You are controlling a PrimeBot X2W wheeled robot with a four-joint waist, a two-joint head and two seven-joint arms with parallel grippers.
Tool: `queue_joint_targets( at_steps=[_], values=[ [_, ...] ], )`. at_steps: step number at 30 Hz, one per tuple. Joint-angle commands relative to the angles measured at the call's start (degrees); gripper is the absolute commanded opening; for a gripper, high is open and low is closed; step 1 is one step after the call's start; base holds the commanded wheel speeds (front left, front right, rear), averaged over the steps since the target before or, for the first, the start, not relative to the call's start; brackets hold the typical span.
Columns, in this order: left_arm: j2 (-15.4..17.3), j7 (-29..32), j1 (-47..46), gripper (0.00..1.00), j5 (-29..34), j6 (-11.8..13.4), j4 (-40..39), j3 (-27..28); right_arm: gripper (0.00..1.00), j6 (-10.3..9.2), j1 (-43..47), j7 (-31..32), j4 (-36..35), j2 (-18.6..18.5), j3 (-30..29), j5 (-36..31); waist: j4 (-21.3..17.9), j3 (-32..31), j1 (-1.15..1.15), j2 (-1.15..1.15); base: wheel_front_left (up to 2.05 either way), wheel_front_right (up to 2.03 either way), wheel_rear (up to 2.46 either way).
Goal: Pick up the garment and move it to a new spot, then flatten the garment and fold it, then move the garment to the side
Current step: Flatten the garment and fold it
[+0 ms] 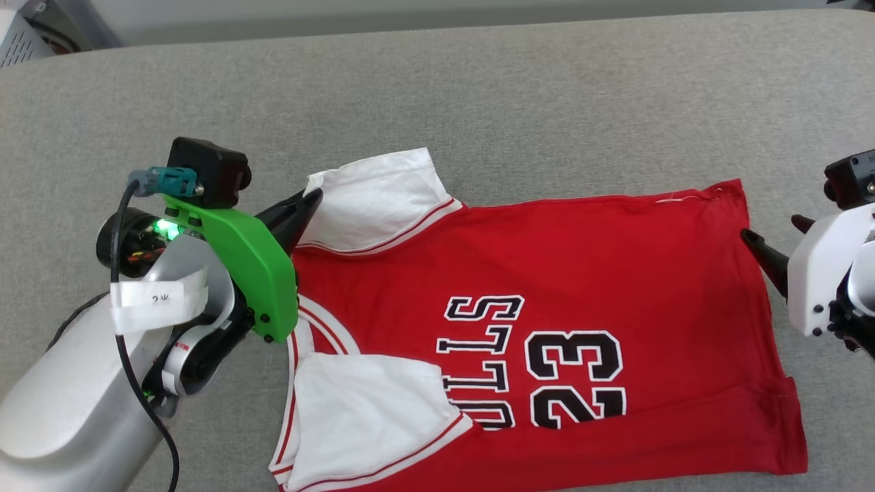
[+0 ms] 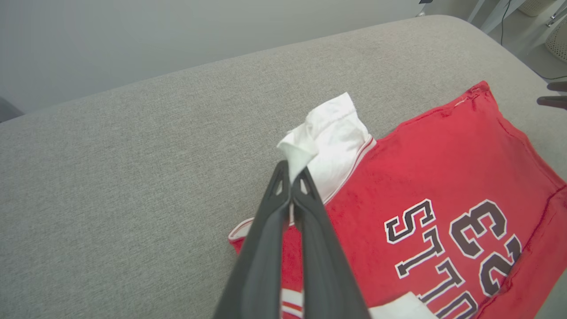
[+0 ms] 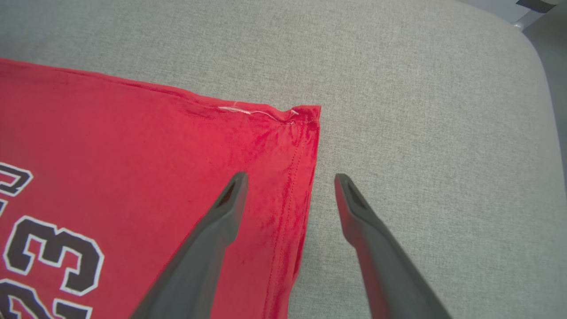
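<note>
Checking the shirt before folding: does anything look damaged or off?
Yes: a loose white thread straggles along the far hem corner of the red jersey T-shirt, like frayed stitching. One white sleeve also lies folded over the black lettering.

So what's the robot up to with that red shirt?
A two-armed robot is handling a red basketball shirt that lies spread on a grey padded surface. Its left hand is pinched shut on the tip of one white sleeve. Its right hand is open at the shirt's bottom corner, one finger over the red cloth and the other over the surface, holding nothing. The second sleeve lies folded in over the front.
</note>
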Motion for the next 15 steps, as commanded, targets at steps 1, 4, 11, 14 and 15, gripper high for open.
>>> queue_joint_targets(
  at_steps=[1,4,11,14,15],
  values=[
    [0.44,0.05,1.21,0.00,0.39,1.00,-1.72,0.09,1.00,-0.46,-1.82,1.36,1.18,-0.52,0.12,0.59,2.81,2.74,0.00,0.00,0.00,0.00,0.00],
    [0.69,0.02,2.18,0.00,1.24,2.60,-5.33,-0.09,1.00,-0.46,-4.73,3.84,4.12,-1.83,0.45,0.52,4.41,4.17,0.00,0.00,0.00,0.00,0.00],
    [0.09,-0.40,2.24,0.00,2.65,4.04,-9.26,-0.66,1.00,-0.46,-9.51,4.85,10.34,-3.84,1.87,-1.15,7.42,6.74,0.00,0.00,0.00,0.00,0.00],
    [-0.16,-0.72,2.18,0.00,2.95,4.12,-10.01,-0.87,1.00,-0.46,-10.95,5.19,13.60,-4.20,2.29,-2.04,8.37,7.77,0.00,0.00,0.00,0.00,0.00],
    [-0.26,-0.80,2.14,0.00,2.98,4.09,-10.07,-0.93,1.00,-0.46,-11.36,5.23,14.50,-4.34,2.58,-2.44,8.59,7.98,0.00,0.00,0.00,0.00,0.00]
  ],
)
